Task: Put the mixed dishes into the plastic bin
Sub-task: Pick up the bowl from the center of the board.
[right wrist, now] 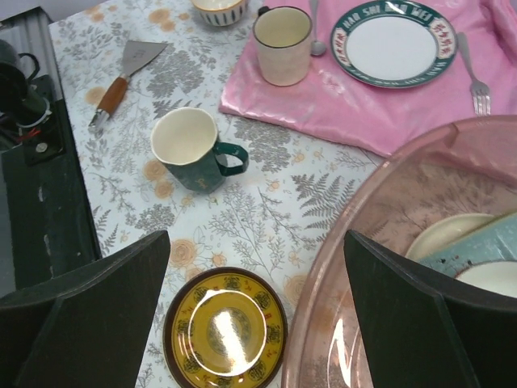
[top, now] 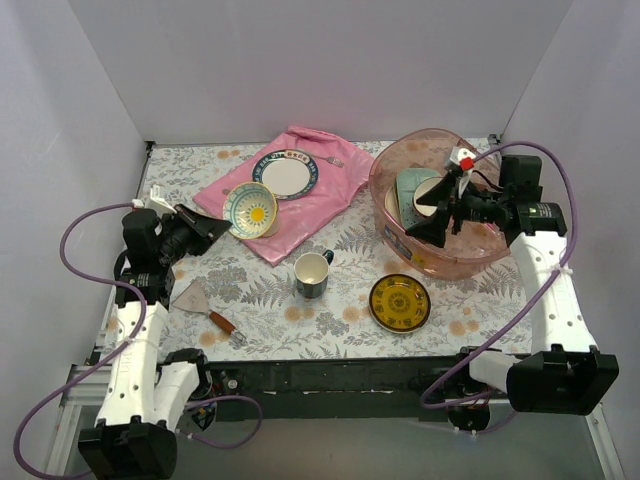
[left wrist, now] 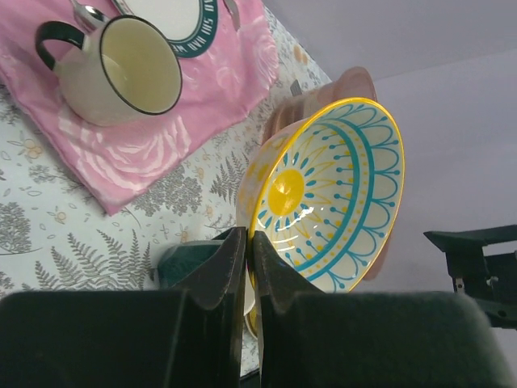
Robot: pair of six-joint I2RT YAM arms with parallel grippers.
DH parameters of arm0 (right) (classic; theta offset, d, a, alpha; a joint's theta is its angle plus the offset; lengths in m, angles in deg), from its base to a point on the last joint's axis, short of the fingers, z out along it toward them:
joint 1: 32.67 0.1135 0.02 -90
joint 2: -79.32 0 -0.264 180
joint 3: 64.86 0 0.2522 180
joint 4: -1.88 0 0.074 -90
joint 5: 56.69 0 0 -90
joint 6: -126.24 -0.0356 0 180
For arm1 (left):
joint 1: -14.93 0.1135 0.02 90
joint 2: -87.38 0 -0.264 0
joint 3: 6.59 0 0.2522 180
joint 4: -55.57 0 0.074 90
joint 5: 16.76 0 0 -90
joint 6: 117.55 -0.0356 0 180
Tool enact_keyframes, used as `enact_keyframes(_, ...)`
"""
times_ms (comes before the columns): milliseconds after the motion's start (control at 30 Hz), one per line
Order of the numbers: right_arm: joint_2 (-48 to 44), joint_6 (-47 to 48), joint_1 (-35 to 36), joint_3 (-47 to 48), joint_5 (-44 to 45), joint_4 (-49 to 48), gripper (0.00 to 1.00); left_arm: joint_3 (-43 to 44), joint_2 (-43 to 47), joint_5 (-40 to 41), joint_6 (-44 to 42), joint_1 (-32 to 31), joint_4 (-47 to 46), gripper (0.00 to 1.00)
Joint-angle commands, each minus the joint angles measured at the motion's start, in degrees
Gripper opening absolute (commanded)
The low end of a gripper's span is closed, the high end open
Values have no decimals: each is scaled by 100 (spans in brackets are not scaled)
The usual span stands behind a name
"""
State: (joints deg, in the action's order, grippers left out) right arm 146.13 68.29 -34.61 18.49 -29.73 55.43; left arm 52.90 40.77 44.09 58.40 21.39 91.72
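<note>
The patterned bowl (left wrist: 331,194) is in the left gripper (left wrist: 246,242). Its two fingers are pinched almost together on the bowl's rim, one inside and one outside. In the top view the bowl sits left of centre, tipped up on edge over the corner of the pink cloth (top: 300,200), and it looks clear of the surface. It is glazed ceramic, so it is probably stiff, brittle and slick. With a single narrow pinch on the rim, nearly all of its weight hangs to one side (it may swing or creep in the grip on a quick move). It should be set down softly, not dropped onto the crockery already in the plastic bin (top: 395,215).

The bin fills the upper right of the top view. The right gripper (right wrist: 257,238) hovers over its near rim with fingers spread wide and nothing between them. A pale green tray (right wrist: 477,242) and a cream plate (right wrist: 444,230) lie inside.

- **Dark green mug (right wrist: 190,149):** stands upright at centre. It is best taken across its wall, one finger inside.
- **Yellow dark-rimmed plate (right wrist: 224,327):** lies flat at lower centre. Only its raised rim offers a hold.
- **Cream mug (right wrist: 283,32) and green-rimmed plate (right wrist: 393,40):** both sit on the cloth at the top of the right wrist view.
</note>
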Motion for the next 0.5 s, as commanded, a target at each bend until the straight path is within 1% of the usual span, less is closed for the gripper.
enact_keyframes(0,192,-67,535,494,240,371,96,14,214,119,351,-566,-490,0)
enact_keyframes(33,227,-120,641,591,258,406,96,14,222,224,378,-924,-516,0)
enact_keyframes(133,359,-199,721,793,249,494,96,-12,179,576,501,-1417,-665,0)
enact_keyframes(300,430,-375,721,943,223,609,96,-47,3,989,624,-1981,-859,0)
enact_keyframes(467,316,-498,721,917,468,591,96,-21,-138,1297,730,-2473,-1009,0)
